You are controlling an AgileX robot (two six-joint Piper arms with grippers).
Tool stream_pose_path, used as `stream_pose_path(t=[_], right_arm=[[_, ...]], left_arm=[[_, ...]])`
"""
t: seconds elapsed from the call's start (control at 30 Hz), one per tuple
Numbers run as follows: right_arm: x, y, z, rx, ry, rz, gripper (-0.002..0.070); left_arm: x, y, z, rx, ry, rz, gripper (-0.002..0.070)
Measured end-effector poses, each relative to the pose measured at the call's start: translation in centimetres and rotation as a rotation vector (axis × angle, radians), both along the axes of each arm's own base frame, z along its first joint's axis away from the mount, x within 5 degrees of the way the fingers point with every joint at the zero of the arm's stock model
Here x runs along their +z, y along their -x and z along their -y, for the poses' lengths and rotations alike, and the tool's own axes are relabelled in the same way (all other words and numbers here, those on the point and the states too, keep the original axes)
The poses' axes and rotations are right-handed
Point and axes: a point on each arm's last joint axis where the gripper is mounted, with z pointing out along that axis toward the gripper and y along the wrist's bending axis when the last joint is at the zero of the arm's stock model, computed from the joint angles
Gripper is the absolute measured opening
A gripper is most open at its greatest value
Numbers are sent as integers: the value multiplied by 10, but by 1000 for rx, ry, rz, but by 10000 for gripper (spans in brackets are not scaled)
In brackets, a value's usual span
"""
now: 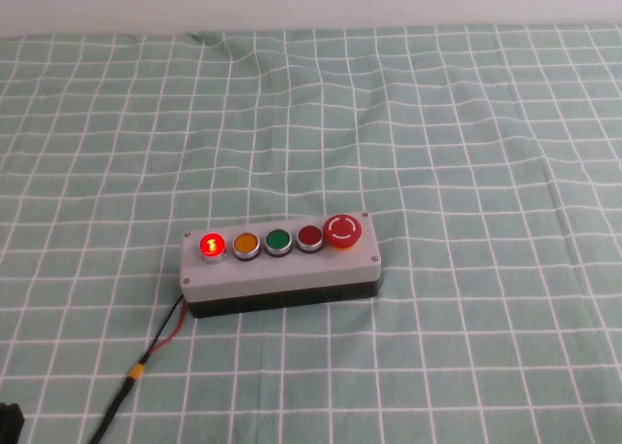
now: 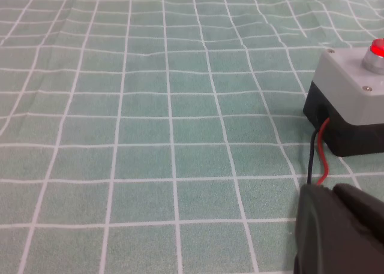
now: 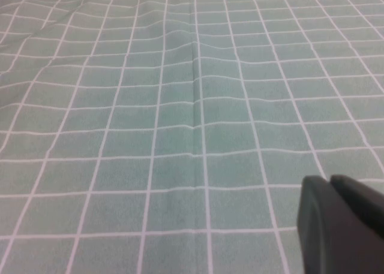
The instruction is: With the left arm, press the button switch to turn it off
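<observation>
The button switch (image 1: pixel 212 245) is the leftmost of five buttons on a grey box (image 1: pixel 282 269) at the table's middle, and it glows bright red. It also shows in the left wrist view (image 2: pixel 377 47), on the box's end (image 2: pixel 351 82). My left gripper (image 2: pixel 330 190) is shut and empty, low over the cloth, a short way from the box's left end. Only a dark bit of the left arm (image 1: pixel 8 420) shows in the high view's near left corner. My right gripper (image 3: pixel 329 181) is shut and empty over bare cloth, out of the high view.
An orange button (image 1: pixel 245 244), a green button (image 1: pixel 278 240), a dark red flat button (image 1: pixel 309 236) and a large red mushroom button (image 1: pixel 342 231) follow in the row. A red and black cable (image 1: pixel 146 361) runs from the box's left end toward the near left. A green checked cloth (image 1: pixel 437 123) covers the table.
</observation>
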Motion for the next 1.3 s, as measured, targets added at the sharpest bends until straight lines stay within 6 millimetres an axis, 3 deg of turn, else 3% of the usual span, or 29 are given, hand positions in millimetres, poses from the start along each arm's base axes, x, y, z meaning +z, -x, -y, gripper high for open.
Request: stream_pose_path(t=[1.3], right_arm=[[0, 0, 0, 0, 0, 0, -18]], left_arm=[[-3, 1, -1, 2, -27, -27, -2]])
